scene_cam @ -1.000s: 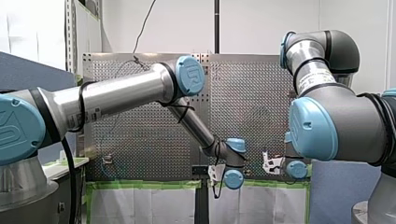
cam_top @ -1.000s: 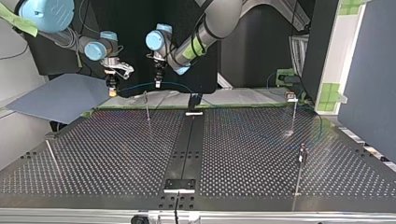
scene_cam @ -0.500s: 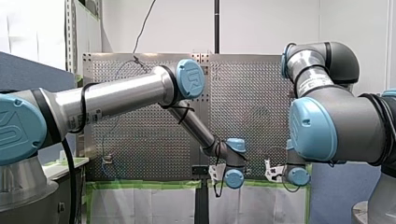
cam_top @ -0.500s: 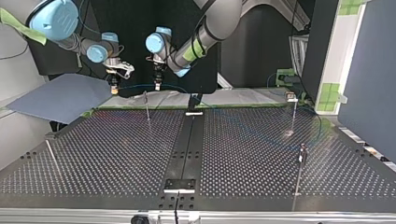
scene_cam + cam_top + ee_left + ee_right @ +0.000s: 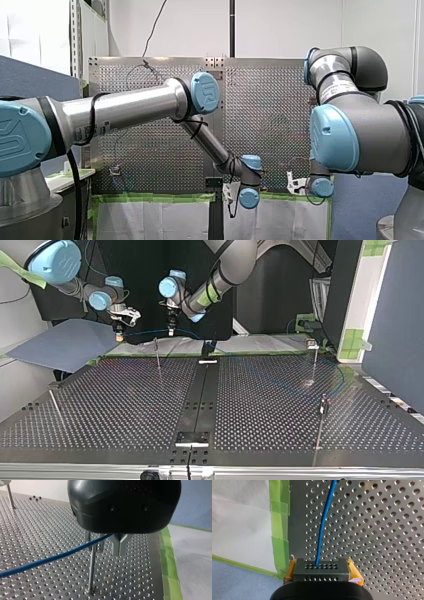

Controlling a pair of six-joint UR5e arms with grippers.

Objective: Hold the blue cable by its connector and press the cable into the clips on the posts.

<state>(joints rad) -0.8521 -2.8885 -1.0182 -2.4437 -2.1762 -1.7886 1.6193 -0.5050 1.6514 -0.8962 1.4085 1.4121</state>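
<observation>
Perforated table [image 5: 387,530], right claw [image 5: 322,573] gripping connector [image 5: 322,568], blue cable [image 5: 324,517]

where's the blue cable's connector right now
In the right wrist view, the connector is clamped between the yellow pads of my right gripper, over the perforated table near its green tape.
</observation>
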